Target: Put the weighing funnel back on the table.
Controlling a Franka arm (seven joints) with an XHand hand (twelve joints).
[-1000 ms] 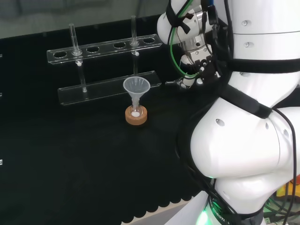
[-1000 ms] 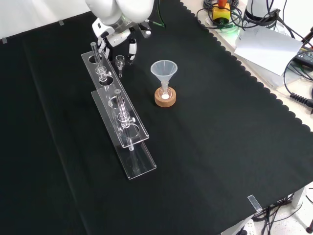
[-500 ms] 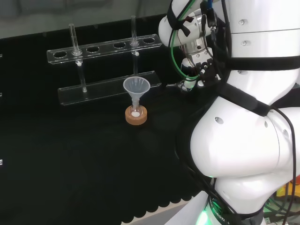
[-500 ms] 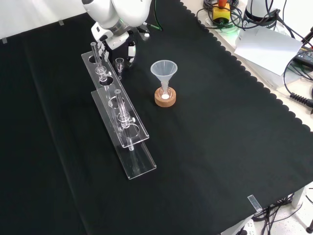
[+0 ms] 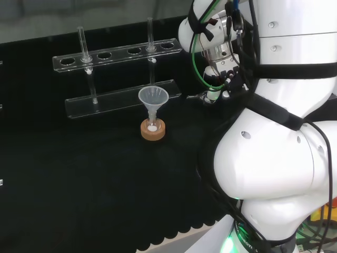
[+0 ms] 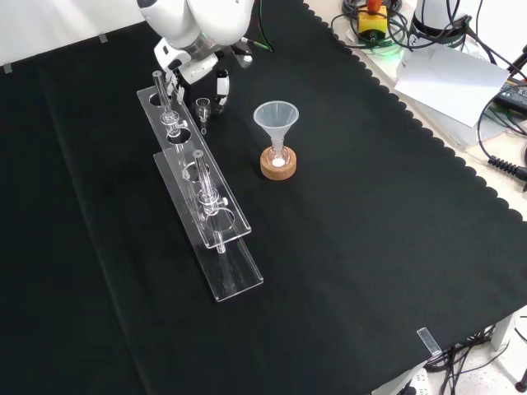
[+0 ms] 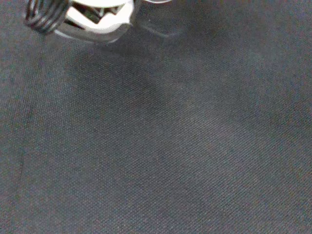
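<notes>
Hand: the hand hangs low over the black cloth, fingers curled downward. In the front view the hand comes in from the top edge, beside the far end of the rack.
Grasp: the fingertips appear to pinch the weighing funnel, though the clear piece is faint and the contact is hard to make out.
Weighing funnel: in the head view the weighing funnel sticks out leftward from the fingertips. In the front view the weighing funnel sits just under the hand, cup end up and stem down, between a white finger and a black finger.
Height: I cannot tell whether its stem touches the cloth.
Wrist view: a blurred white part of the hand shows over the woven cloth of the surface.
Test tube rack: the clear test tube rack starts just beside the hand and runs away from it toward the camera in the front view. In the head view the rack stretches leftward from the hand.
Test tubes: two stand upright in the rack, one close to the hand, the other well apart from it.
Funnel: the funnel stands mouth up, near the hand but apart from it, to the right and closer to the camera in the front view.
Cork ring: the cork ring sits under the funnel's small flask.
Arm: the white arm rises at the right of the head view, behind the hand.
</notes>
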